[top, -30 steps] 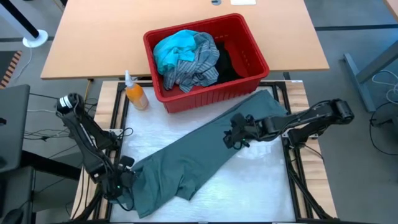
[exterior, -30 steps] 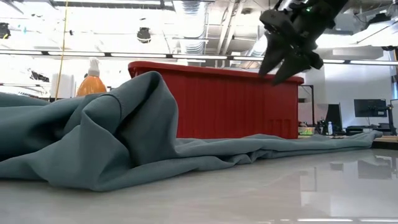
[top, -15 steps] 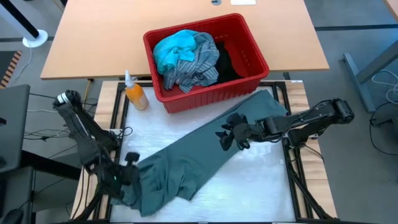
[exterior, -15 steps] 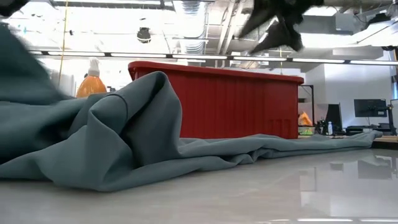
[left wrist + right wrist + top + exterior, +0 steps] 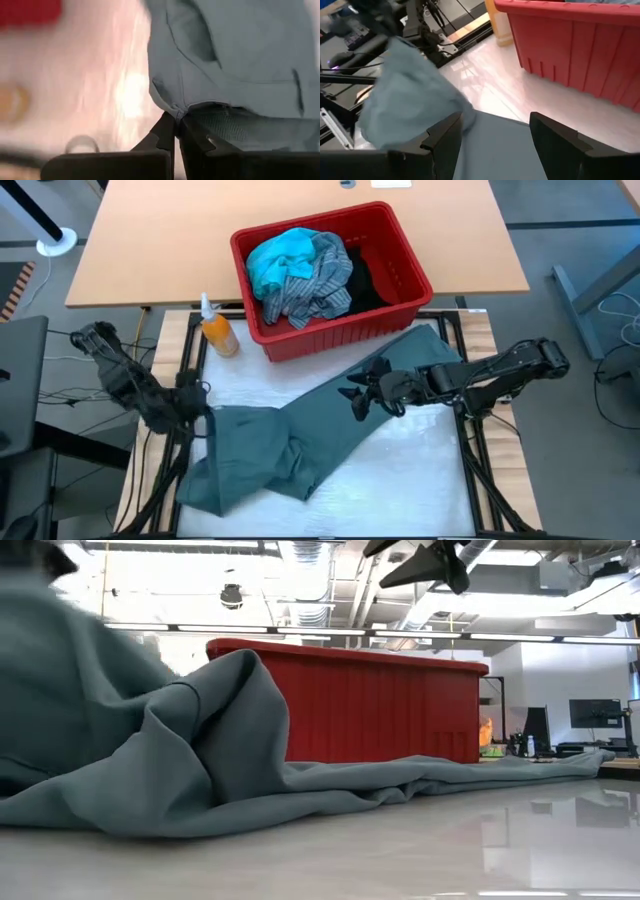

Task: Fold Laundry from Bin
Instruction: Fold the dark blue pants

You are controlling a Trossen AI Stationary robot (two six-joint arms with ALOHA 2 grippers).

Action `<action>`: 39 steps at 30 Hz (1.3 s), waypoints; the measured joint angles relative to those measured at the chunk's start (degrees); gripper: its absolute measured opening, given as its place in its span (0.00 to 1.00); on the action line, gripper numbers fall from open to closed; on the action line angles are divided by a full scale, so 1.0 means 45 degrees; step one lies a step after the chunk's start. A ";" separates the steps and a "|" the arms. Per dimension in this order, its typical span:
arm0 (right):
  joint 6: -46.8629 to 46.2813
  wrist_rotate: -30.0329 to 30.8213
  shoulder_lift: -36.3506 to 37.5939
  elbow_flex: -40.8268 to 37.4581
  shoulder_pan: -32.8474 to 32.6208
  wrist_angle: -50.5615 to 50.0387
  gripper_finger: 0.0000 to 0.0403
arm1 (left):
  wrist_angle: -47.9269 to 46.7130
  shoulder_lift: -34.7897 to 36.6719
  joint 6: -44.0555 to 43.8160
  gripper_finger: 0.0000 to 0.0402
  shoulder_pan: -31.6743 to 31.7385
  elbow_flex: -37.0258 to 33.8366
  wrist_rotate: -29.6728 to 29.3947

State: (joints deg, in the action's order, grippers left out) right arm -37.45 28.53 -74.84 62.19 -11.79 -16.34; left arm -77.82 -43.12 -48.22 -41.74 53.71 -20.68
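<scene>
My left gripper (image 5: pixel 197 402) was clamped on a corner of the grey-green garment (image 5: pixel 330 420), its fingers (image 5: pixel 167 131) pinched tight together with a fold of the cloth caught between their tips. It held that corner up above the table's left edge, so that the fabric hung from it in a tall drape on the left of the low view (image 5: pixel 90 720). The rest of the garment lay diagonally across the white table (image 5: pixel 420 480), from a bunched heap at the near left to a flat end at the far right, just beside the front wall of the red bin (image 5: pixel 330 330).

My right gripper (image 5: pixel 362 387) hovered over the middle of the garment with its fingers (image 5: pixel 445 137) spread apart and nothing between them. In the low view it hung high above the bin's rim (image 5: pixel 425 558).

The bin stood at the far edge of the table. Inside it lay a bright turquoise garment (image 5: pixel 280 255), a blue-grey striped shirt (image 5: pixel 315 285) and a black one (image 5: pixel 365 280). An orange spray bottle (image 5: pixel 215 328) stood just left of the bin.
</scene>
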 joint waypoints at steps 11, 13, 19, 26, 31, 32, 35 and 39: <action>0.0049 -0.0290 -0.0720 0.0000 -0.0099 0.0185 0.64 | 0.3575 -0.0105 -0.0206 0.00 -0.0010 -0.3751 0.3997; 0.0545 -0.0954 -0.1015 0.0005 -0.0242 0.0929 0.64 | 0.3755 -0.0181 -0.0065 0.00 -0.0010 -0.3783 0.4015; 0.2733 -0.2645 -0.2707 0.0005 -0.1020 0.4041 0.64 | 0.4280 -0.0149 0.0677 0.00 -0.0010 -0.3097 0.4448; 0.3739 -0.2638 -0.4858 0.0000 -0.1367 0.7079 0.64 | 0.3363 -0.0169 0.1877 0.18 -0.0015 -0.1563 0.5365; 0.2210 -0.2605 -0.5506 0.0000 -0.1348 0.7808 0.64 | -0.0568 -0.0169 0.2109 0.37 -0.0019 -0.0264 0.5533; 0.1985 -0.2597 -0.5555 0.0000 -0.1360 0.7914 0.64 | -0.1020 -0.0164 0.2138 0.40 -0.0019 0.0016 0.5504; 0.1566 -0.2471 -0.5550 0.0000 -0.1509 0.7969 0.64 | -0.0019 -0.0146 0.2996 0.46 -0.0094 0.0602 0.5546; 0.1522 -0.1843 -0.5544 0.0000 -0.1917 0.7945 0.64 | 0.3899 -0.0738 0.5538 0.46 -0.1077 0.0868 0.5730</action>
State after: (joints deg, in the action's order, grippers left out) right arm -30.60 20.24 -99.78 62.19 -20.42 19.42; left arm -60.28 -46.44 -23.30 -46.58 57.62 5.10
